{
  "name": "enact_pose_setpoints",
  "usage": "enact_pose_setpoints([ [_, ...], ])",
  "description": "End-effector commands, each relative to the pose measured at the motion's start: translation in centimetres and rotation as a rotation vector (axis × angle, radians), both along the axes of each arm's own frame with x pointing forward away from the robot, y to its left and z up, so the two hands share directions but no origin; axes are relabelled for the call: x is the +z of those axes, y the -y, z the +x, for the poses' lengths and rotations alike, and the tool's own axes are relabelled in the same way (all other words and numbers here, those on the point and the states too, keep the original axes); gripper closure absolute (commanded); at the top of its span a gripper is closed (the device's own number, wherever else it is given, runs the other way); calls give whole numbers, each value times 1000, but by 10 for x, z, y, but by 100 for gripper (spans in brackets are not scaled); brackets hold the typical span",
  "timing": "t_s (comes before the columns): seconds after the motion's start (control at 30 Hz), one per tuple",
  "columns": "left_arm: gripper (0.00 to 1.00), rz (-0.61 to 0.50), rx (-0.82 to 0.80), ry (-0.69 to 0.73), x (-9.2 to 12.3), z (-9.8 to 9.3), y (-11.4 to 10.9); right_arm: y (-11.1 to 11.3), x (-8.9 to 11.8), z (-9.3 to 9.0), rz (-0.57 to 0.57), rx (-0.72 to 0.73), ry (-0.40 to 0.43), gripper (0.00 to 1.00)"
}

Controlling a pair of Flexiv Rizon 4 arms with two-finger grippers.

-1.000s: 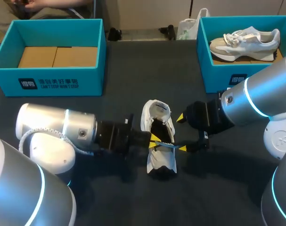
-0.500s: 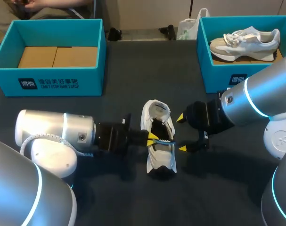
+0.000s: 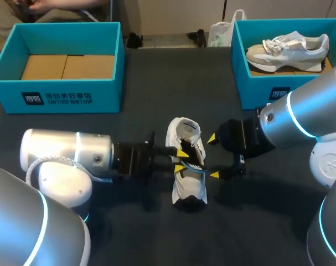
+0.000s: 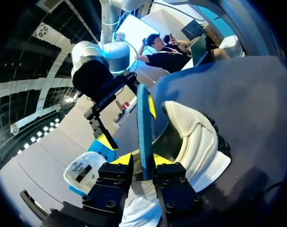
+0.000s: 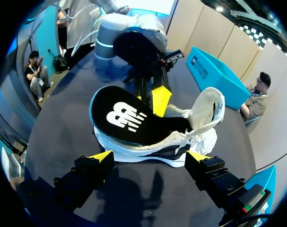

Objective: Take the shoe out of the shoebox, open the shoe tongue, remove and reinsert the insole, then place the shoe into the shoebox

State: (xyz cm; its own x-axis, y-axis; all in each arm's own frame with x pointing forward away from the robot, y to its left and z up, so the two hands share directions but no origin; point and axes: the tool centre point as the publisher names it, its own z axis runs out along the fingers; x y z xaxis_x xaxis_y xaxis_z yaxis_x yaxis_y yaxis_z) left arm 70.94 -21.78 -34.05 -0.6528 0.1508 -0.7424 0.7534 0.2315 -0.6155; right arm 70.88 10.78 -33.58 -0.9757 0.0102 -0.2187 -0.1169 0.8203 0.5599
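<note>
The left gripper [image 3: 181, 160] is closed on the insole [image 4: 143, 125]. Its own wrist view shows this best: the two yellow tips pinch the thin blue edge from either side, and the insole stands on edge straight ahead of the fingers. The right wrist view adds the insole's broad black face with a white logo [image 5: 123, 116], tilted up and partly out of the shoe's opening, with a yellow tip of the left gripper against its far side. From the head view the insole is only a thin blue sliver at the shoe's mouth.

The right gripper [image 3: 213, 156] is spread wide and holds nothing. In its wrist view the fingers [image 5: 101, 156] sit apart on either side of the white shoe [image 5: 202, 139] without touching it; the head view puts them just beside the shoe's right flank.

The white shoe [image 3: 190, 191] rests on the dark table [image 3: 145, 88], between the two grippers and well apart from both boxes. The left wrist view shows its padded white side wall [image 4: 195, 142] beside the gripped insole.

The head view shows the boxes. The left teal shoebox [image 3: 57, 97] has a cardboard insert inside. The right teal shoebox [image 3: 256, 91] contains a second, pale sneaker [image 3: 289, 47].
</note>
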Motion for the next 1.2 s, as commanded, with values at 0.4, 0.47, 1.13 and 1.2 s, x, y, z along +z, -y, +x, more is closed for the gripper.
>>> enact_pose_setpoints([
  [0.4, 100, -19, -47, -6, 6, -17, 2, -1, 0, -1, -1, -1, 2, 0],
  [0.47, 100, -18, -50, -3, 3, -17, 2, -1, 0, -1, -1, -1, 2, 0],
  [1.13, 72, -18, -25, 15, -6, -4, -4, -1, 0, -1, -1, -1, 2, 0],
  [1.2, 72, -27, -30, 17, -2, -7, -5, -1, 0, -1, -1, -1, 2, 0],
])
